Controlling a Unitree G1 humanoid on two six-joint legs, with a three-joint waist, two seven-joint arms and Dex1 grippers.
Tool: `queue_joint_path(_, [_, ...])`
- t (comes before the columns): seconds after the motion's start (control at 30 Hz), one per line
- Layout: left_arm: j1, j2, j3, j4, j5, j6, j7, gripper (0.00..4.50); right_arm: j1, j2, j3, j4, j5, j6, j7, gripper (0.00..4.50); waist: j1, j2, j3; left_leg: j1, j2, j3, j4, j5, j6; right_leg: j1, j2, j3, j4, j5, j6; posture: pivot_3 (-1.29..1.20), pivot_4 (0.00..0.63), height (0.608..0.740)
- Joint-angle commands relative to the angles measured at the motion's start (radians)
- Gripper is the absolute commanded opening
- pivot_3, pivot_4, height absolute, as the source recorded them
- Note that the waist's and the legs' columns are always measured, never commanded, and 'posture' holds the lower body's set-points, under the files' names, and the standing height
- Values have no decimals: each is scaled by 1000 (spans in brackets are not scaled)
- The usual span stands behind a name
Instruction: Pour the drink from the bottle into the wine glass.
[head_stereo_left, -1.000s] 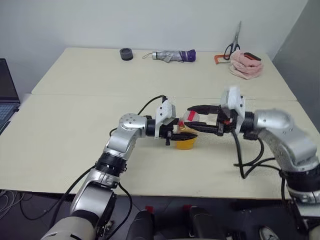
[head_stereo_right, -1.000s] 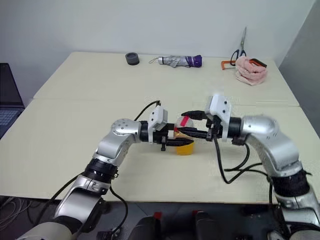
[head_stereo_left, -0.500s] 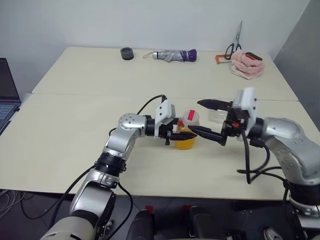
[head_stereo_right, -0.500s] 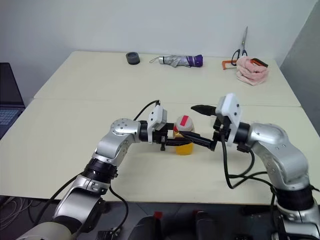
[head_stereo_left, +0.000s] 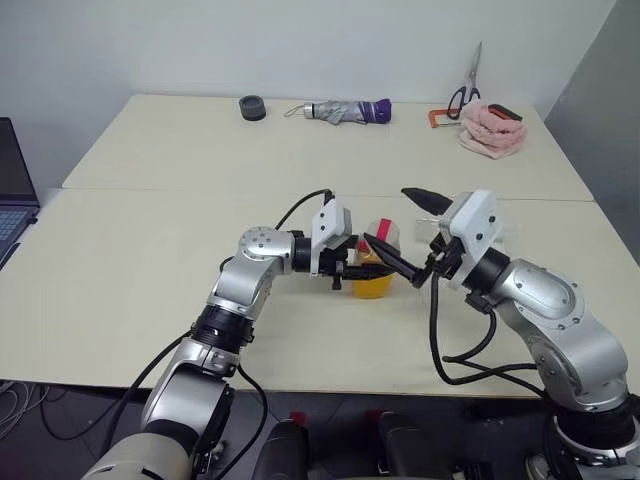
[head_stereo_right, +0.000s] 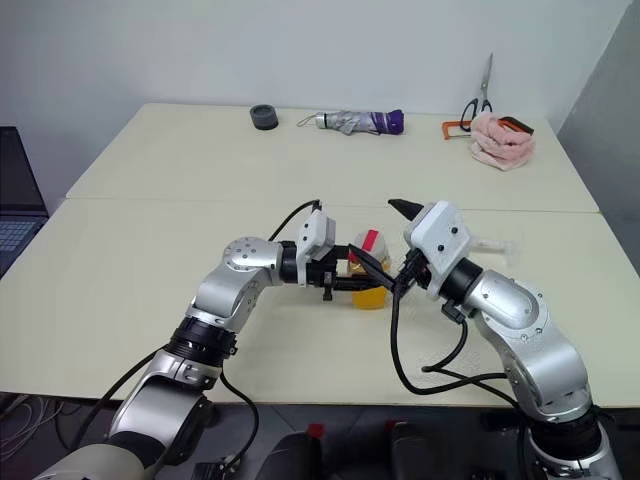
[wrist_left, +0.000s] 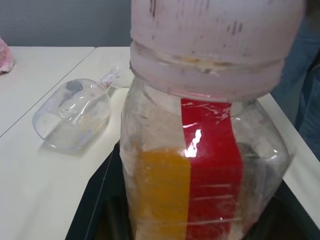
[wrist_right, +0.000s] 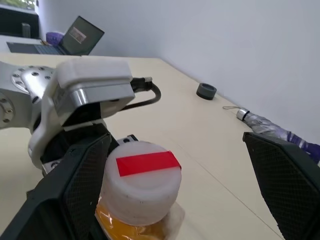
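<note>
Bottle (head_stereo_left: 377, 262): upright above desk (head_stereo_left: 150, 270), clamped low on body between fingers of left gripper (head_stereo_left: 362, 272). Whitish cap with red strip across top, red label strip down one face. Drink (wrist_left: 162, 195) orange-yellow, filling lower part of body.

Left gripper: clenched on bottle, reaching in sideways from robot's left, fingers level with orange part.

Right gripper (head_stereo_left: 408, 230): released, jaws spread wide, holding nothing. One finger (head_stereo_left: 392, 259) slanting down toward bottle on side opposite left gripper, tip close to cap and shoulder; contact not clear. Other finger (head_stereo_left: 423, 198) lifted above and beyond bottle, well apart from it. In right wrist view, cap sits near one finger, wide gap over to second.

Wine glass (wrist_left: 74, 116): clear, lying on its side on desk, beyond bottle as seen from left gripper, apart from both grippers. Bowl empty, mouth toward left wrist camera, stem pointing away. In right eye view, seen just past right wrist, toward robot's right (head_stereo_right: 493, 244).

Far edge of desk, well beyond both grippers: dark tape roll (head_stereo_left: 253, 107), folded umbrella (head_stereo_left: 347, 111) grey with purple end, pink cloth (head_stereo_left: 490, 128) with scissors (head_stereo_left: 466, 93) just beside it. Laptop (head_stereo_left: 14, 190) off desk's left side, far from left gripper.
</note>
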Motion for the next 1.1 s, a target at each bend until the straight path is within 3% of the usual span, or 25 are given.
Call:
queue_joint_path(0.03, [-25, -10, 17, -21, -17, -26, -5, 1893, 8, -10, -5, -13, -30, -39, 3, 4500, 0, 0, 0, 0, 0, 0, 0, 0, 0, 0, 0, 0, 0, 0, 0, 0, 150, 740])
queue_joint_path(1.1, [-19, -5, 20, -20, -12, -27, -3, 1891, 79, -20, -119, -32, -21, -18, -29, 4500, 0, 0, 0, 0, 0, 0, 0, 0, 0, 0, 0, 0, 0, 0, 0, 0, 150, 740])
